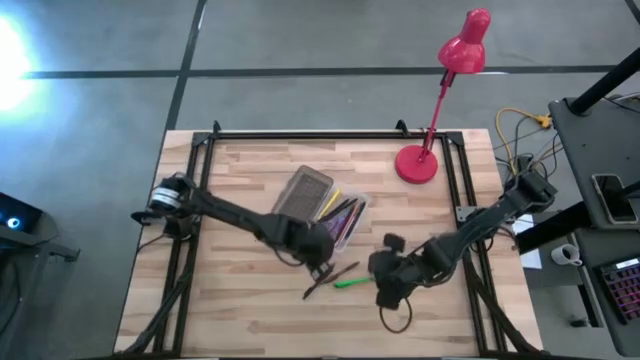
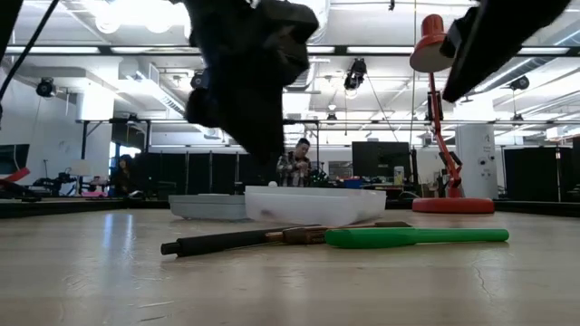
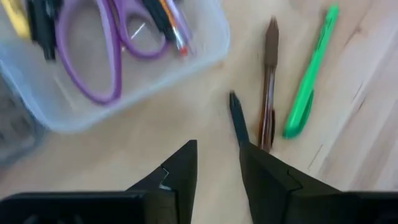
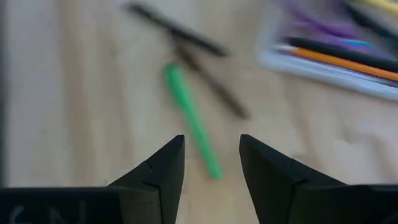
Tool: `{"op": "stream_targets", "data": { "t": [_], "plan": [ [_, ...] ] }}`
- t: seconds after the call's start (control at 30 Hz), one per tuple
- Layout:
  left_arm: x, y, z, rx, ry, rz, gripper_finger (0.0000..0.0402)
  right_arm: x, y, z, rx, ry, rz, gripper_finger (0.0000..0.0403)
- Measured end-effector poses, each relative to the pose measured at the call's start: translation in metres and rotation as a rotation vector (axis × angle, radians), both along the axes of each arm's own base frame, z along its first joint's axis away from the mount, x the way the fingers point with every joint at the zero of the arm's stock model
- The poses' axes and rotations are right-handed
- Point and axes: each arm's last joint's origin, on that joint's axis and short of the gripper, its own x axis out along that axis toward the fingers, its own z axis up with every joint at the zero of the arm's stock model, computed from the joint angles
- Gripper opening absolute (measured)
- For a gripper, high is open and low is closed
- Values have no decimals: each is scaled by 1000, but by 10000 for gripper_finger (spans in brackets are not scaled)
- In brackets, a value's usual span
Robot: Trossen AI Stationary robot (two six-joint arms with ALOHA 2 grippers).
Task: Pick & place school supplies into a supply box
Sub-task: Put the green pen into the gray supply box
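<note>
Three pens lie loose on the wooden table [image 1: 240,300]: a green pen [image 3: 309,81], a brown pen [image 3: 270,87] and a black pen [image 3: 237,117], close together just beside the supply box [image 1: 352,225]. Its tray already holds purple scissors [image 3: 93,56] and several pens; the grey lid [image 1: 303,192] lies open to its left. Left gripper [image 3: 217,163] hovers over the black pen, fingers spread, holding nothing. Right gripper [image 4: 211,160] hovers over the green pen, fingers likewise apart and empty. Picking is in hand; next, a gripper likely must descend and close on one pen.
</note>
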Motion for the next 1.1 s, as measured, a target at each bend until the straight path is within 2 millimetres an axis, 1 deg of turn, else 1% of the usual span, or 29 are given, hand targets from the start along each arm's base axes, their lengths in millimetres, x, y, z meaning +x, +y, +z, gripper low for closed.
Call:
{"op": "stream_targets", "data": {
  "t": [0.1, 0.27, 0.4, 0.5, 0.63, 0.7, 0.77, 0.87, 1.0, 1.1],
  "plan": [
    [-10, -13, -1, 17, -1, 12, 104, 2, 4, -12, 20, -7, 127, 146],
    [-26, -26, -4, 9, -28, 53, 104, 6, 3, -36, -15, 28, 171, 146],
    [-42, -31, -4, -10, -75, 96, 104, 16, 11, -58, 6, 75, 263, 146],
    [-55, -32, -5, -27, -119, 133, 104, 26, 18, -68, -19, 103, 268, 146],
    [-75, -31, -3, -60, -204, 181, 104, 39, 21, -73, -92, 104, 236, 146],
    [-85, -31, -3, -78, -235, 205, 104, 45, 23, -74, -109, 102, 262, 146],
    [-95, -29, -4, -87, -251, 231, 104, 49, 24, -75, -117, 106, 288, 146],
    [-106, -27, -5, -105, -262, 244, 105, 53, 22, -83, -108, 133, 290, 146],
    [-117, -26, -5, -115, -273, 260, 105, 58, 14, -94, -92, 173, 260, 146],
    [-119, -26, -4, -110, -284, 264, 105, 63, 9, -99, -68, 189, 265, 146]
  ]
}}
